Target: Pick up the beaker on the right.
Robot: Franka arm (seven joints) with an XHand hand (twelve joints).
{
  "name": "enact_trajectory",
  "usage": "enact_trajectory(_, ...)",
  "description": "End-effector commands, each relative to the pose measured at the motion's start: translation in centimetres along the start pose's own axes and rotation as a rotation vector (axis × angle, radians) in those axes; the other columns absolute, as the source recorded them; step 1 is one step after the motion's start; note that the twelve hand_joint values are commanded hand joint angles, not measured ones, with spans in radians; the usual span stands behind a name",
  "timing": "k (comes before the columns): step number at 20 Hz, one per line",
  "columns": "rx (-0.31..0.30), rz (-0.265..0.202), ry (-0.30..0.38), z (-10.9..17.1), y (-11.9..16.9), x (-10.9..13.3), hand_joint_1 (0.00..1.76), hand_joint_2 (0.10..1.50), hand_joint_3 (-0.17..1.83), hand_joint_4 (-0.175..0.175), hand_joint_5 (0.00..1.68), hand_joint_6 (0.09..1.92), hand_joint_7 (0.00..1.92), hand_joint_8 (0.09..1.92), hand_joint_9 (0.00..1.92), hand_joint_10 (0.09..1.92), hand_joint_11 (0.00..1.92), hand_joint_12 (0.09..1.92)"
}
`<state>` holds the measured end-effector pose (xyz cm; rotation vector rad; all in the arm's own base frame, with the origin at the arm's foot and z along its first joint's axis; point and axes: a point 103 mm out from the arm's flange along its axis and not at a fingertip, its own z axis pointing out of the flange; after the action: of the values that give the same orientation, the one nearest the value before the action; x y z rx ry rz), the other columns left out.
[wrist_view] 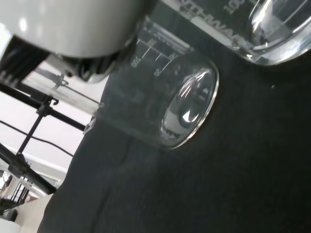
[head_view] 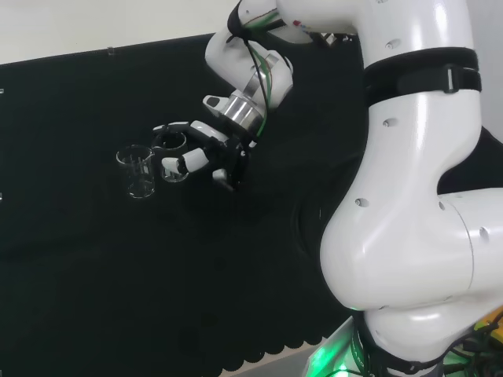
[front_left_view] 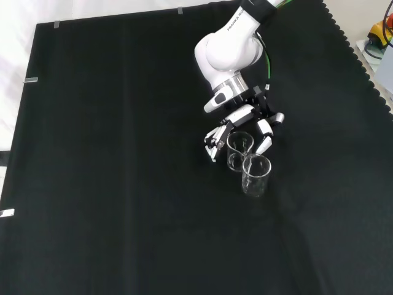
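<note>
The target beaker (front_left_view: 239, 150) stands upright on the black cloth (front_left_view: 110, 184), well in from every edge and nearer its far edge in the front view; your hand (front_left_view: 241, 118) brackets it. Fingers (front_left_view: 216, 139) pass along both flanks of the glass, curled partway round it; whether they touch it, you cannot tell. A second beaker (front_left_view: 256, 175) stands just beside it, on the side away from the palm. Judged next: close, then lift straight up.

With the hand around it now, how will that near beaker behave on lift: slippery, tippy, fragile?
Likely slippery: the beaker is smooth clear glass or plastic. Probably light, since it looks empty. The hand has fingers either side of it, and the second beaker stands right against it, so it may get knocked.
</note>
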<state>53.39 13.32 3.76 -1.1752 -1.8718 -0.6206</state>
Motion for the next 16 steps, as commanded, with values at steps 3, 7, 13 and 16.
enact_trajectory(3,0.001,-0.008,-0.010,0.23,0.22,0.22,0.95,0.28,1.10,-0.059,0.52,0.09,0.39,0.68,0.45,0.63,0.00,1.35)
enact_trajectory(7,-0.026,-0.002,-0.031,0.32,0.29,0.38,1.03,0.31,1.08,-0.038,0.58,0.78,0.60,0.66,0.60,0.57,0.07,1.33)
enact_trajectory(13,-0.082,0.028,-0.088,0.14,0.22,0.47,1.22,0.60,0.89,0.020,1.06,1.13,1.10,0.85,0.96,0.60,0.43,1.25)
enact_trajectory(16,-0.103,0.039,-0.100,0.01,0.30,0.50,1.27,0.57,0.93,0.035,1.10,1.14,1.22,0.85,1.06,0.62,0.63,1.16)
